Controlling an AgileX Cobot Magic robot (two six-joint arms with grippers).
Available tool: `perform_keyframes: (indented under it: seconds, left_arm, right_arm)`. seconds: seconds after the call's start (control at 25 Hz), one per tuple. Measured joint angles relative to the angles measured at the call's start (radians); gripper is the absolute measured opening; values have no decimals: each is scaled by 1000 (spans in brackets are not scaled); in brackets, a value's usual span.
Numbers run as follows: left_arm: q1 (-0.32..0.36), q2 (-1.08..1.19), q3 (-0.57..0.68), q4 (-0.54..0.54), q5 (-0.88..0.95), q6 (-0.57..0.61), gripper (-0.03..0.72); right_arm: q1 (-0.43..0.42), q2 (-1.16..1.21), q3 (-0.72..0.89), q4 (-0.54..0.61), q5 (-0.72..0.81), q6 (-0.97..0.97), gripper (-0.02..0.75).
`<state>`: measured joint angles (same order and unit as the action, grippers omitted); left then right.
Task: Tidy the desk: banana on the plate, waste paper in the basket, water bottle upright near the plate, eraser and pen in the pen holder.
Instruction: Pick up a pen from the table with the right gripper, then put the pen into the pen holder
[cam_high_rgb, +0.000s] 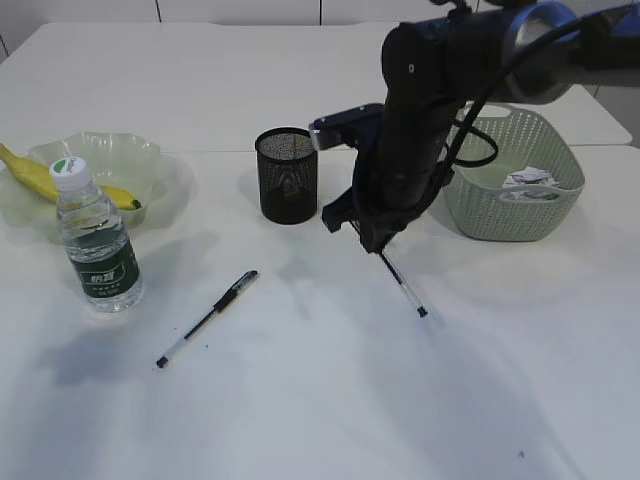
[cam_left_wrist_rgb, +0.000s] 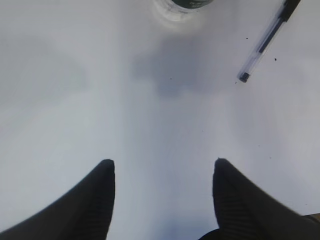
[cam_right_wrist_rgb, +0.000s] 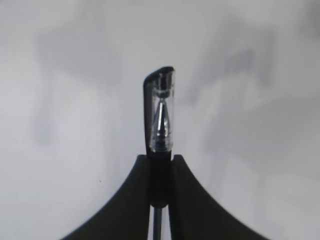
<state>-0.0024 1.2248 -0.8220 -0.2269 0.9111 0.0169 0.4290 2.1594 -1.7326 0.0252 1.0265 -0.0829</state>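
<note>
Pen (cam_right_wrist_rgb: 161, 115) sits pinched in my right jaws just right of the pen holder (cam_high_rgb: 287, 175), raised off the counter to drop in; left jaws spread, empty.

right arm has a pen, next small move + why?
Probably swing the right hand left over the pen holder before releasing: it is shut on a pen hanging tilted beside the holder, not above its opening.

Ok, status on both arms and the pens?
Right end effector shut on pen, lifted beside holder. Left end effector open, empty. Second pen on table.
</note>
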Motion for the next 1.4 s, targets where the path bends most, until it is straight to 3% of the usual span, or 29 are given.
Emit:
perform_keyframes:
  seconds: [0.4,0.64,1.12,1.4]
  left_arm:
    - [0,0,0,0,0,0,434]
    - [0,0,0,0,0,0,434]
    - [0,0,0,0,-21,0,433]
    - [0,0,0,0,-39,0,433]
  right_arm:
    - [0,-105,10,11,-205,-21,45]
    - [2,-109,16,79,-393,-66,45]
    - [2,-109,30,87,-768,-73,45]
    - [2,-89,32,89,-881,-75,45]
